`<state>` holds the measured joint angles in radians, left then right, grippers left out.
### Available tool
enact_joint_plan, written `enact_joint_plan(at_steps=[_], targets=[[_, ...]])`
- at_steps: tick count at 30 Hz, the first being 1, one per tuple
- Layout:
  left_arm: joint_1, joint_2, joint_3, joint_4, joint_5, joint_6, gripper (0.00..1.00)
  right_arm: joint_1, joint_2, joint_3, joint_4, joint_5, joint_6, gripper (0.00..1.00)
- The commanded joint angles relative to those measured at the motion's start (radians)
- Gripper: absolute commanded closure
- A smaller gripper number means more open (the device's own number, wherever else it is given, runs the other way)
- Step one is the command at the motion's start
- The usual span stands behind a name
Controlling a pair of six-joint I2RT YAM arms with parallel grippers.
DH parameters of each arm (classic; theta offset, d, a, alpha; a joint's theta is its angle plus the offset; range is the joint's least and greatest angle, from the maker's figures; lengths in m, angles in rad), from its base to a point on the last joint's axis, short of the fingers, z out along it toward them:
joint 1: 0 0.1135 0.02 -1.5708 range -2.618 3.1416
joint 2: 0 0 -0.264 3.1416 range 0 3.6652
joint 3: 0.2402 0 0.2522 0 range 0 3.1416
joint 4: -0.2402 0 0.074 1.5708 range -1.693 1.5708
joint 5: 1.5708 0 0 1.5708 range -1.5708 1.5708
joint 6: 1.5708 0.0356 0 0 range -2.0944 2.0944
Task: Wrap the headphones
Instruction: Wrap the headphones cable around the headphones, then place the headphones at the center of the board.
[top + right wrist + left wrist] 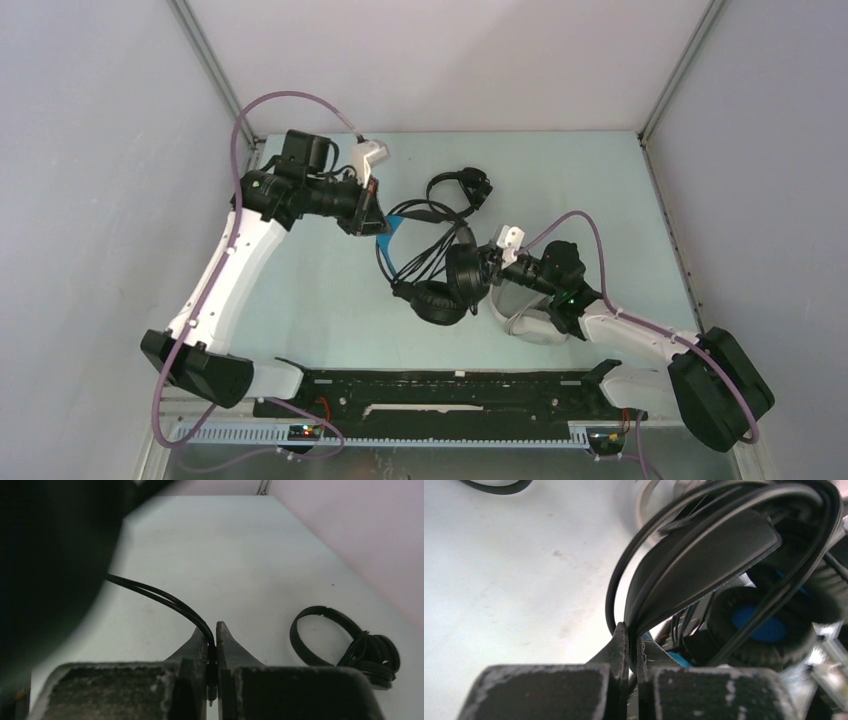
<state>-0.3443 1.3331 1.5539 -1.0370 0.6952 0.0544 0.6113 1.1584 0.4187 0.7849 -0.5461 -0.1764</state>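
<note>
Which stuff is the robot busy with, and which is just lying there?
Busy with: bulky black headset, held by the left gripper; a black cable, pinched by the right gripper.
Lying there, still part of the job: small black headset; white headset.

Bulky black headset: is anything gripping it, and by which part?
Left gripper clamps the headband of the bulky black headset; right gripper clamps a doubled black cable.

thin headset (pixel 477 187) behind, bulky headset (pixel 437 300) nearer — central
</note>
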Motion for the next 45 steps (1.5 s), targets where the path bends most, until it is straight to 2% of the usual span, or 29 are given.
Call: enact_joint_plan(at_steps=[1, 5, 10, 13, 18, 24, 28, 31, 38, 43, 45], targets=[[-0.028, 0.045, 0.074, -0.133, -0.107, 0.363, 1.0, 0.008, -0.035, 0.06, -0.138, 0.009, 0.004, 1.0], [-0.053, 0.132, 0.157, -0.202, -0.158, 0.516, 1.0, 0.047, -0.053, 0.081, -0.22, 0.006, 0.015, 1.0], [-0.076, 0.145, 0.137, -0.204, -0.294, 0.696, 1.0, 0.067, -0.067, 0.091, -0.266, -0.002, 0.118, 1.0], [-0.079, 0.179, 0.163, -0.23, -0.292, 0.803, 1.0, 0.112, -0.056, 0.1, -0.286, 0.071, 0.153, 1.0], [-0.079, 0.231, 0.189, -0.271, -0.382, 0.936, 1.0, 0.216, -0.024, 0.145, -0.373, 0.254, 0.079, 1.0], [-0.079, 0.291, 0.138, -0.279, -0.507, 1.017, 1.0, 0.234, 0.105, 0.229, -0.368, 0.312, 0.016, 1.0], [-0.073, 0.327, 0.049, -0.202, -0.658, 1.05, 1.0, 0.264, 0.214, 0.258, -0.364, 0.396, -0.048, 1.0], [-0.07, 0.334, -0.036, -0.065, -0.797, 1.075, 1.0, 0.273, 0.245, 0.259, -0.376, 0.463, -0.058, 1.0], [-0.094, 0.411, -0.08, 0.087, -0.898, 1.09, 1.0, 0.324, 0.319, 0.275, -0.384, 0.511, -0.097, 1.0], [-0.128, 0.366, -0.192, 0.273, -0.912, 1.147, 1.0, 0.346, 0.348, 0.284, -0.377, 0.545, -0.145, 1.0], [-0.148, 0.348, -0.228, 0.316, -0.916, 1.159, 0.97, 0.349, 0.359, 0.288, -0.373, 0.546, -0.152, 1.0]])
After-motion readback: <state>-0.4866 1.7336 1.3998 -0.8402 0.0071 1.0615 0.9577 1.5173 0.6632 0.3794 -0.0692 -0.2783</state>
